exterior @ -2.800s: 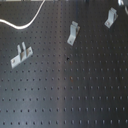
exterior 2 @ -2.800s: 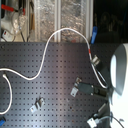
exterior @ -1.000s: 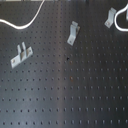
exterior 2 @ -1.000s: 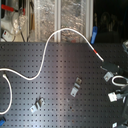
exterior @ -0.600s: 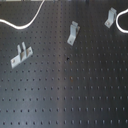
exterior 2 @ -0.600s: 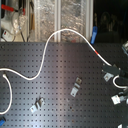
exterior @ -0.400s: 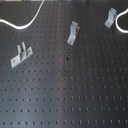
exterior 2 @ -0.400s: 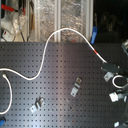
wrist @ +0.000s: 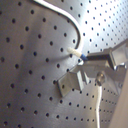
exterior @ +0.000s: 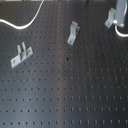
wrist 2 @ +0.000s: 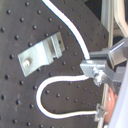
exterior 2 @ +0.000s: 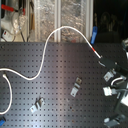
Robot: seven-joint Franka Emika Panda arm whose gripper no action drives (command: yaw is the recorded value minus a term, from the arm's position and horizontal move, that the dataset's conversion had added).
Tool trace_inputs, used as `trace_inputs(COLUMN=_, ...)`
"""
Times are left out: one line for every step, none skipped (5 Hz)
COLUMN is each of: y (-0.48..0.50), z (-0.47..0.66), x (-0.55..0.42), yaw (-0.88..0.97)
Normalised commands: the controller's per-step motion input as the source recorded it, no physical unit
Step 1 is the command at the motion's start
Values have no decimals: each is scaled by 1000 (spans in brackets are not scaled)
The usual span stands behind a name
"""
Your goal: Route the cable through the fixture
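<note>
Though gripped, cable (wrist 2: pixel 75 40) between fingers (wrist 2: pixel 95 67)

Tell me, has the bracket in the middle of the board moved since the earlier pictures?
No. In the first exterior view the middle bracket stands at the same holes of the board as before, equally far from the two-pronged bracket.

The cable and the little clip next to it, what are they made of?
The cable looks like a white cord with a smooth plastic or rubbery skin, since it bends in soft loops. The clip looks like dull pale-grey metal: flat, stiff, with a screw hole. I can't be sure of either.
</note>
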Motion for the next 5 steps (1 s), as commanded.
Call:
trace_inputs(y=-56, z=28, x=-386, yaw=546)
trace_inputs(y=-73, z=118, x=-374, yaw=497)
trace_inputs(y=-82, z=96, x=-264, yaw=560)
trace_inputs(y=-79, z=85, x=-352, yaw=471)
trace_inputs(y=-46, z=71, x=-344, yaw=448)
